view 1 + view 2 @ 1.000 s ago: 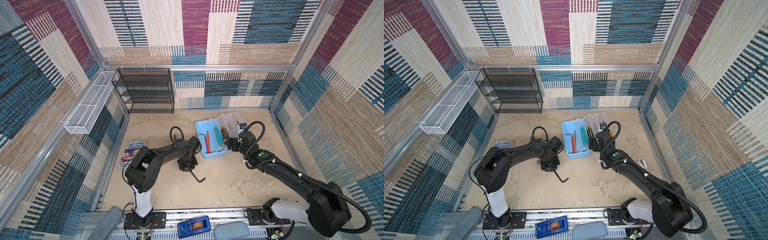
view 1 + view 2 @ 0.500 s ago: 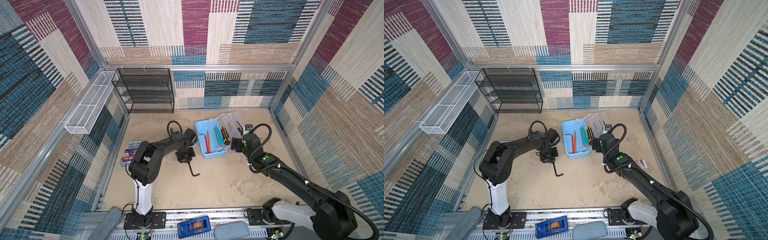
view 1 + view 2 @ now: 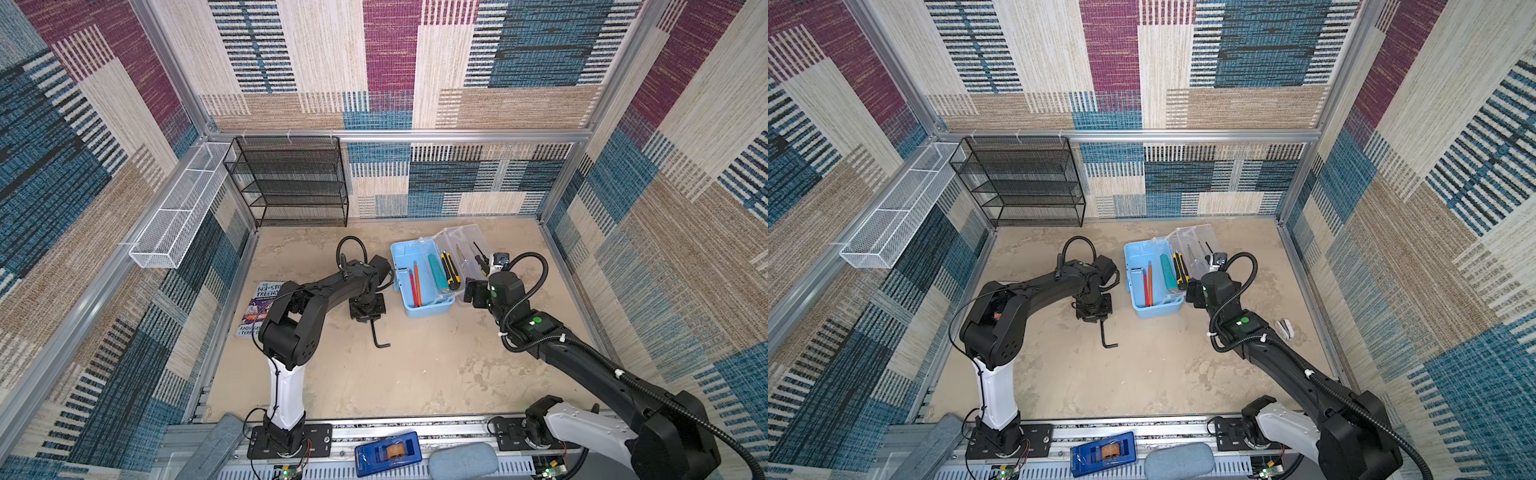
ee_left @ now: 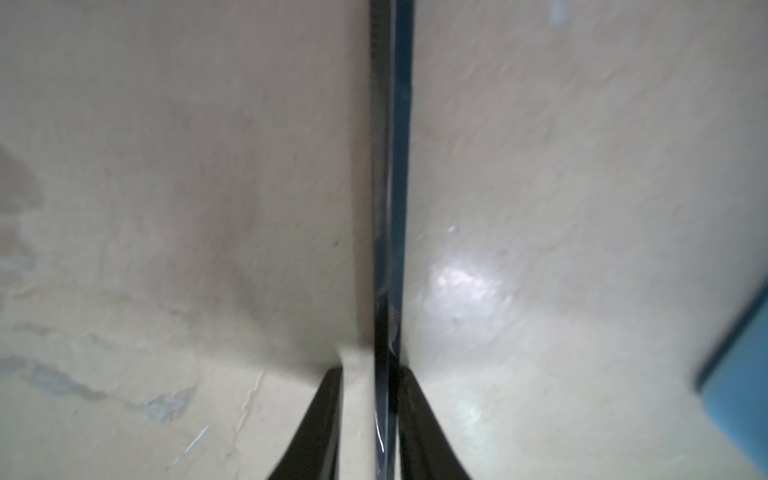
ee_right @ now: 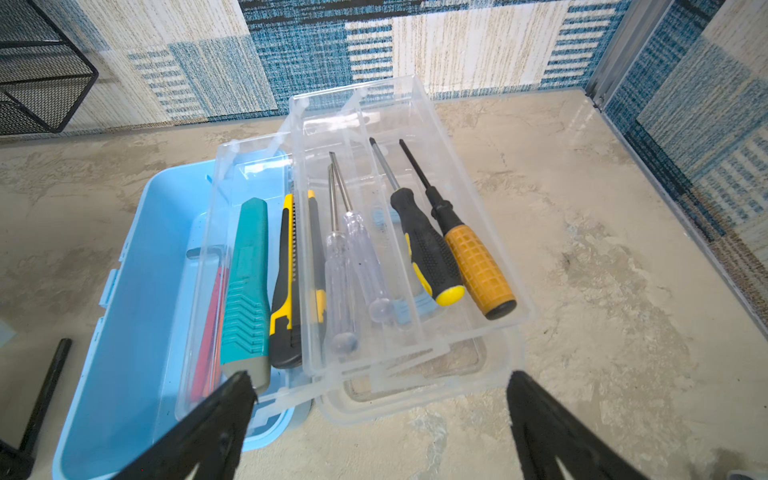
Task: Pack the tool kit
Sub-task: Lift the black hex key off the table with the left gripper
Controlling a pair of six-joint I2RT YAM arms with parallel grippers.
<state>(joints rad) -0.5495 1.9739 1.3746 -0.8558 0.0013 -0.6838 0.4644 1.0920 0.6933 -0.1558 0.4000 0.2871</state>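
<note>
**Left jaws loosen on the hex key (image 4: 388, 208), which is not yet in the case (image 3: 428, 311).**
The left jaws, tighter half a second ago, now stand slightly parted astride the key's shaft, with a gap at one finger. The key lies flat mid-surface (image 3: 415, 374), dragged a little toward the back edge but not lifted. The right jaws gape wide and empty at the near end of the open case, which sits by the back edge, right of centre. Likely a slipped pick, so the key needs regrasping.
</note>
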